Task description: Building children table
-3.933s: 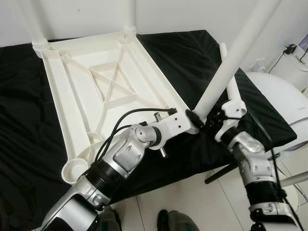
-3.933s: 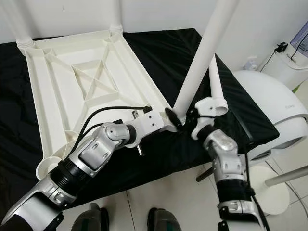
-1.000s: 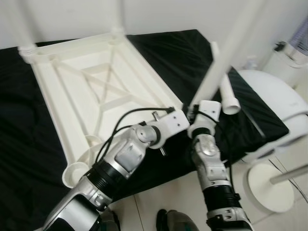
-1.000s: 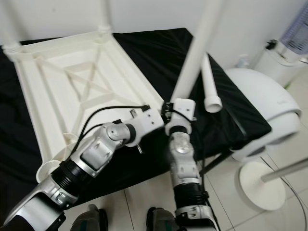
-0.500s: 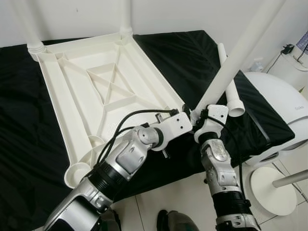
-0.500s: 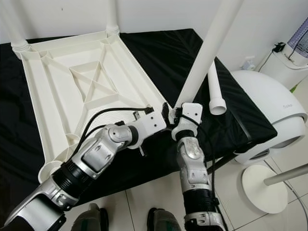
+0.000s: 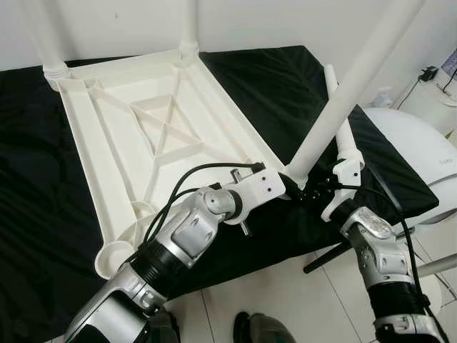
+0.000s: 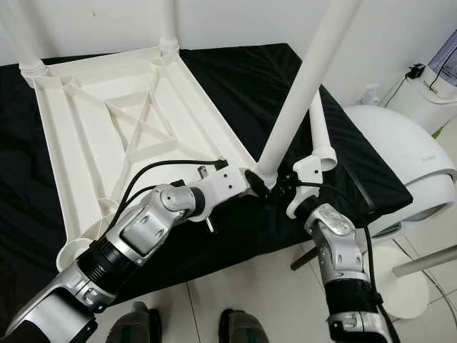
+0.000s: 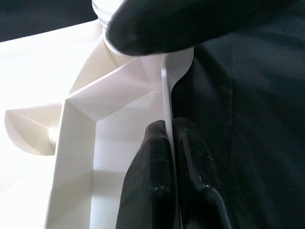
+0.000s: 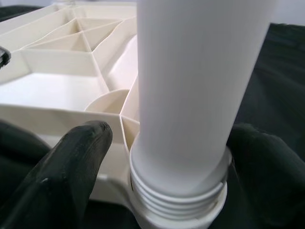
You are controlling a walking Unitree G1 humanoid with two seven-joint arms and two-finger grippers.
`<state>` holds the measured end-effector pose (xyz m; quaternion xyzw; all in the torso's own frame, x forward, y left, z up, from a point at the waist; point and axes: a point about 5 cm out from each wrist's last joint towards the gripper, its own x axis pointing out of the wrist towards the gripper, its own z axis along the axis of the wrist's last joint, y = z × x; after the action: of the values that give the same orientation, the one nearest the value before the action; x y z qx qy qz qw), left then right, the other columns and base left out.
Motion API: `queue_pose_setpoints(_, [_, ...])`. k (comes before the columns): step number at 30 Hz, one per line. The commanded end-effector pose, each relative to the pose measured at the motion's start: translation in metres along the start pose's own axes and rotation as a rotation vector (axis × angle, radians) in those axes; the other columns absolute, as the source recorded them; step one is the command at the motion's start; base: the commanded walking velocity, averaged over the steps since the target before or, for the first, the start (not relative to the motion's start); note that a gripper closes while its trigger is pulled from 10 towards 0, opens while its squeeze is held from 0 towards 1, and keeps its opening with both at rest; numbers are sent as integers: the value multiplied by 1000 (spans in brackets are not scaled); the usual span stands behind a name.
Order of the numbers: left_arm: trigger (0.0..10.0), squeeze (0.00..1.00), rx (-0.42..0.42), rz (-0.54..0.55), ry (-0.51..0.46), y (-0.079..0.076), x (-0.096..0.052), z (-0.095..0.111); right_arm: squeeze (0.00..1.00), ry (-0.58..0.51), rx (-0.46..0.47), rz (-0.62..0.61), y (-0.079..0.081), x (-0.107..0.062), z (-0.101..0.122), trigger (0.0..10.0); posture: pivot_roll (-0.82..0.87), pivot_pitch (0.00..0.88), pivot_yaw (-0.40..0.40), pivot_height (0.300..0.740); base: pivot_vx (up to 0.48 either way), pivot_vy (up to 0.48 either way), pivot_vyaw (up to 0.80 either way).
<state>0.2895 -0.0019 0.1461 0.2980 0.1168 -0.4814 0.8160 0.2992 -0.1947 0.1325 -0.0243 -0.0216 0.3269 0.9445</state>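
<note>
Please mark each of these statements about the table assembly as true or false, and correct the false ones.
1. The left gripper pinches the thin rim of the white tabletop. True.
2. The tabletop lies with its ribbed underside facing up on a black cloth. True.
3. The leg at the near right corner lies flat on the cloth. False: it stands in its corner socket, tilted to the right; a spare leg lies on the cloth.
4. The right gripper is at the top end of that leg. False: its fingers flank the threaded base.
5. All four corner sockets hold legs. False: the near left socket is empty.
</note>
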Motion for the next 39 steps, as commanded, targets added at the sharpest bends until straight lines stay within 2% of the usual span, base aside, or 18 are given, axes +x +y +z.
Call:
queue_pose_setpoints(1, [10000, 0, 13, -49, 21, -6, 2, -2, 0, 25, 1, 37, -3, -3, -3, 10000, -37, 76, -44, 740, 0, 0, 0])
queue_pose_setpoints(7, [10000, 0, 13, -50, 21, -6, 2, -2, 0, 70, -15, 124, -9, -5, -6, 10000, -38, 76, -40, 740, 0, 0, 0])
queue_pose_setpoints(9, [10000, 0, 15, -53, 20, -6, 2, -1, 0, 95, -41, 152, -17, -4, -6, 10000, -38, 78, -36, 740, 0, 0, 0])
queue_pose_setpoints(15, [10000, 0, 15, -55, 18, -6, 3, 0, 0, 104, -81, 151, -28, 5, -1, 10000, -39, 79, -34, 740, 0, 0, 0])
queue_pose_setpoints(26, [10000, 0, 13, -53, 16, -6, 3, 0, 0, 104, -88, 170, -26, 17, -5, 10000, -33, 79, -37, 740, 0, 0, 0])
queue_pose_setpoints(27, [10000, 0, 14, -53, 17, -5, 2, 1, 0, 100, -75, 175, -23, 20, -9, 9137, -32, 79, -36, 740, 0, 0, 0])
queue_pose_setpoints(29, [10000, 0, 14, -52, 17, -5, 2, 1, 0, 96, -66, 179, -21, 22, -11, 9137, -32, 79, -36, 740, 0, 0, 0])
queue_pose_setpoints(30, [10000, 0, 14, -52, 17, -5, 2, 1, 0, 96, -60, 181, -20, 23, -13, 4353, -31, 80, -35, 740, 0, 0, 0])
queue_pose_setpoints(31, [10000, 0, 14, -53, 17, -5, 2, 1, 0, 98, -50, 174, -19, 24, -15, 0, -30, 80, -34, 740, 0, 0, 0])
queue_pose_setpoints(39, [10000, 0, 13, -55, 18, -6, 2, 0, 0, 97, -53, 170, -19, 23, -18, 0, -32, 83, -35, 740, 0, 0, 0])
